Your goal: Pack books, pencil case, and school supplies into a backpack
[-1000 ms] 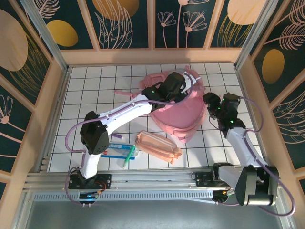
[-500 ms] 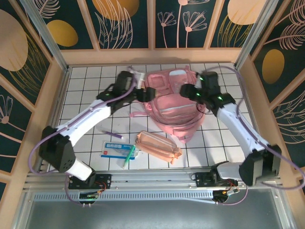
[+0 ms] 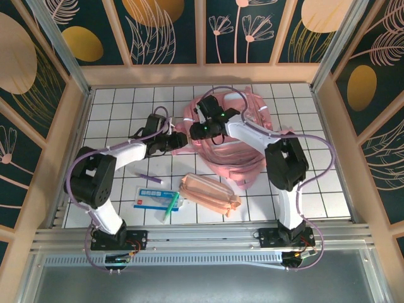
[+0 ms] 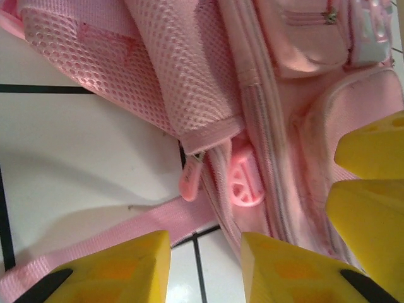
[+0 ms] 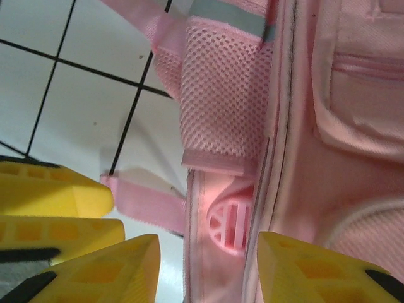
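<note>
The glossy pink backpack (image 3: 237, 142) lies at the table's middle back. Both grippers meet at its left edge. My left gripper (image 3: 179, 140) stands open over a pink strap (image 4: 95, 237) and white tile, just short of the zipper pull (image 4: 189, 182) and round pink tab (image 4: 245, 184). My right gripper (image 3: 202, 129) is open too, its fingers either side of the same round tab (image 5: 230, 224) without closing on it. Nearer the front lie the peach pencil case (image 3: 210, 194), the white-and-blue packet (image 3: 151, 197) and the green pen (image 3: 170, 207). The navy booklet is out of view.
A small purple pen (image 3: 151, 178) lies on the tiles left of the pencil case. The other arm's yellow fingers crowd each wrist view, at the right edge (image 4: 372, 189) and at the left edge (image 5: 53, 208). Wooden walls enclose the white tiled table (image 3: 113, 113).
The right gripper swung from the backpack's right side across to its left edge. The left gripper came down and out to the left to meet it. The backpack shifted beneath them.
</note>
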Controlling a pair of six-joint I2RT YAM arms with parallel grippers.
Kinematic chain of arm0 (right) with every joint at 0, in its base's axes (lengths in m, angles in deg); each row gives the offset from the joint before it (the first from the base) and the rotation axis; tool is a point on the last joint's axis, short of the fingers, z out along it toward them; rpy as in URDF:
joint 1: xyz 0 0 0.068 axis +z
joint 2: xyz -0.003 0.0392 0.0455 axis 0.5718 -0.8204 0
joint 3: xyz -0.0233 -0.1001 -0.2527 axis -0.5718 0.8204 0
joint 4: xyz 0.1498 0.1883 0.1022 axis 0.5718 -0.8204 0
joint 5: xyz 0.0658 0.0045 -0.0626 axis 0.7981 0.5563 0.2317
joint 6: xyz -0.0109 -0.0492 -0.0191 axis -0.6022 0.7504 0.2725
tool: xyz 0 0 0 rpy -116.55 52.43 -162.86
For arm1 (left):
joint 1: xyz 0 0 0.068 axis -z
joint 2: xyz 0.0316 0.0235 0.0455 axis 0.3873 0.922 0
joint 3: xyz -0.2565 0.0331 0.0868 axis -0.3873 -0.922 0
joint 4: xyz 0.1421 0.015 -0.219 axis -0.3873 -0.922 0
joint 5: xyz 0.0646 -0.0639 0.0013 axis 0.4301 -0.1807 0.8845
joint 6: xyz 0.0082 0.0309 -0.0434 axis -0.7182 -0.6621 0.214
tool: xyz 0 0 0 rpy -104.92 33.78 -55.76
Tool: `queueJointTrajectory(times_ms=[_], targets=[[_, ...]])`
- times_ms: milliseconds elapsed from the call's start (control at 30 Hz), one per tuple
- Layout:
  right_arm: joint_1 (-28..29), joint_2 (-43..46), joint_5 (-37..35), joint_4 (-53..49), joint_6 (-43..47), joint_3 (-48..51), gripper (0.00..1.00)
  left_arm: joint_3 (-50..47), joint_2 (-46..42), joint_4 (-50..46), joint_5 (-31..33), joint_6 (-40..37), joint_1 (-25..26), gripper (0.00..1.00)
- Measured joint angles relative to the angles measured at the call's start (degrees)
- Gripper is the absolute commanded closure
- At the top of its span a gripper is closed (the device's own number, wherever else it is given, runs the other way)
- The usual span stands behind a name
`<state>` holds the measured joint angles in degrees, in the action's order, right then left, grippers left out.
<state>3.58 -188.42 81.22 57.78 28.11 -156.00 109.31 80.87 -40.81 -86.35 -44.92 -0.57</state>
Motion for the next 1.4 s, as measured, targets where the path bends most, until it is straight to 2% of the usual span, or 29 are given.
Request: queueJointTrajectory(times_ms=[100, 467, 567, 700, 833, 900, 1133, 1300, 1400], targets=[[-0.07, -3.89, 0.11, -0.44, -0.17, -4.63, 0.54, -0.02, 3.10, 2.38, -0.37, 0.02, -0.37, 0.62], [-0.04, -16.68, 0.48, -1.86, -2.43, -20.35, 0.54, -0.79, 10.43, 14.14, -2.93, 0.48, -0.44, 0.61], [0.02, -19.85, 0.50, -2.45, -3.50, -23.71, 0.59, -1.73, 11.63, 18.12, -4.02, 1.44, -0.48, 0.61], [0.46, -22.47, -0.83, -4.17, -4.33, -26.67, 0.65, -2.71, 12.35, 22.05, -5.09, 2.71, -0.57, 0.69], [0.96, -22.62, -3.26, -4.94, -5.25, -26.97, 0.88, -2.80, 12.61, 23.98, -5.99, 2.67, -0.42, 0.69], [1.05, -22.64, -3.98, -5.25, -5.35, -26.97, 1.00, -2.73, 12.61, 24.46, -5.97, 1.90, -0.09, 0.63], [0.57, -22.51, -3.34, -5.55, -6.49, -26.99, 1.00, -2.67, 12.61, 26.08, -6.12, 0.15, 0.44, 0.55], [-1.33, -21.40, 1.38, -5.01, -7.19, -25.62, 1.00, -3.82, 12.61, 28.48, -6.12, 0.04, 0.63, 0.58], [-2.05, -20.74, 3.19, -4.37, -7.91, -24.39, 1.00, -3.54, 12.61, 28.61, -6.10, -0.76, 1.07, 0.63]])
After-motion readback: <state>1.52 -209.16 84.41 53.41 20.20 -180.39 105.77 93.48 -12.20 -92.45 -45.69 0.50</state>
